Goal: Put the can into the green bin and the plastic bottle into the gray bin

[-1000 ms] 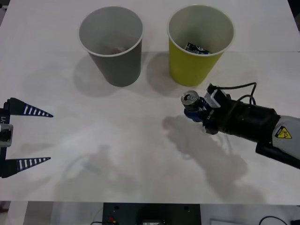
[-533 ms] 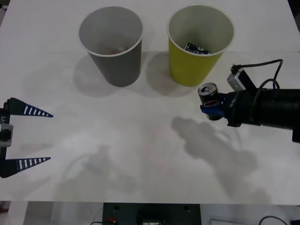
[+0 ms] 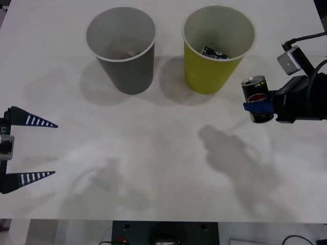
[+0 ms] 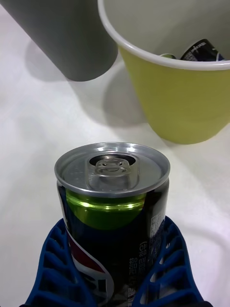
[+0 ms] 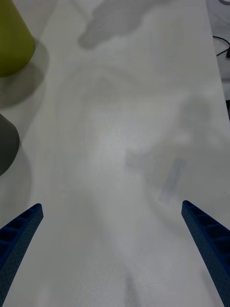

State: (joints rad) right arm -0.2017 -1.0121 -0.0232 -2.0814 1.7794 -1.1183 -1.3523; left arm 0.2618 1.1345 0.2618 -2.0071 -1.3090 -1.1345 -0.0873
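Bins number two on the white tabletop: the gray bin at about 11 o'clock in the front view and the green bin at about 1 o'clock, standing side by side, apart, both upright with white rims. One can is in the right tool, at about 3 o'clock, just beside the green bin and outside it. Its shadow falls on the tabletop to the can's lower left. The can is upright, silver top up, red-white-blue logo facing out. From the right wrist the can shows close up, the tool's blue fingers pinching its lower body on both sides, with the green bin and gray bin beyond it.

A dark can lies inside the green bin; the bin's wall hides much of it. Something pale lies at the bottom of the gray bin, too dim to name.

The left tool waits at 9 o'clock, fingers spread wide and holding nothing; its body is cut off by the frame edge. Its wrist view shows two blue fingertips over bare tabletop.
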